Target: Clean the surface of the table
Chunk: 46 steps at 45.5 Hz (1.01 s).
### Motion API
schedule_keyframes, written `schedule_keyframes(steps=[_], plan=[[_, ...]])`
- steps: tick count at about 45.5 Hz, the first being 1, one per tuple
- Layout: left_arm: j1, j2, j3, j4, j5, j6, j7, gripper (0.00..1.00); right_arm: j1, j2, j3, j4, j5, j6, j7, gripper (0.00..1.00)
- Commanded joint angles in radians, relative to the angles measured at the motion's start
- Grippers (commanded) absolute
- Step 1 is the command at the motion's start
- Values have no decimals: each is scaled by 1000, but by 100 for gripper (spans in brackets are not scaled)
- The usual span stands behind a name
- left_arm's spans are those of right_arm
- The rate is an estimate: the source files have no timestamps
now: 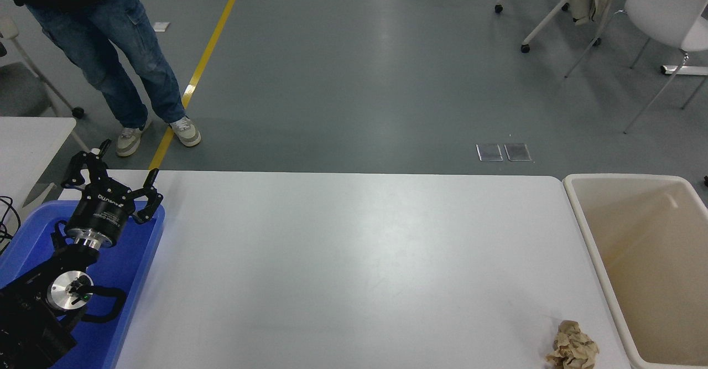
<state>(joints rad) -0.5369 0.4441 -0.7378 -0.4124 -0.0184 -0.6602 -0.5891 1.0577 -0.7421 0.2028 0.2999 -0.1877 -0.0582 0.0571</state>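
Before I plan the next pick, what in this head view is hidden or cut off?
- Right arm and hand: out of the head view entirely.
- Beige bin: cut by the right and bottom edges, so its near floor is unseen.
- Crumpled brown paper: its lower edge meets the bottom edge.
- Blue bin: floor largely covered by the parked left hand and arm.
- Person: cropped by the top edge.

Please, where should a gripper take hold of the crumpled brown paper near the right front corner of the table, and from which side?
Best from straight above, pinching the crumpled brown paper across its narrower middle. It is a loose, irregular wad lying low on the table surface, with no handle or flat edge. The beige bin stands close on its right, so a side approach looks cramped there.
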Motion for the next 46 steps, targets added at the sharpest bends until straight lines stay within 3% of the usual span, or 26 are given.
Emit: schedule_keyframes(steps=[1,14,28,46], plan=[[0,-1,0,0,0,1,0,100,105,-42,182,44,1,0,3,99],[0,-1,0,0,0,1,0,100,159,-45,377,182,13,-5,10,99],[0,1,0,0,0,-1,0,100,124,-16,446,317,238,4,56,99],[0,1,1,0,0,1,0,100,-102,136,580,324,295,80,63,99]])
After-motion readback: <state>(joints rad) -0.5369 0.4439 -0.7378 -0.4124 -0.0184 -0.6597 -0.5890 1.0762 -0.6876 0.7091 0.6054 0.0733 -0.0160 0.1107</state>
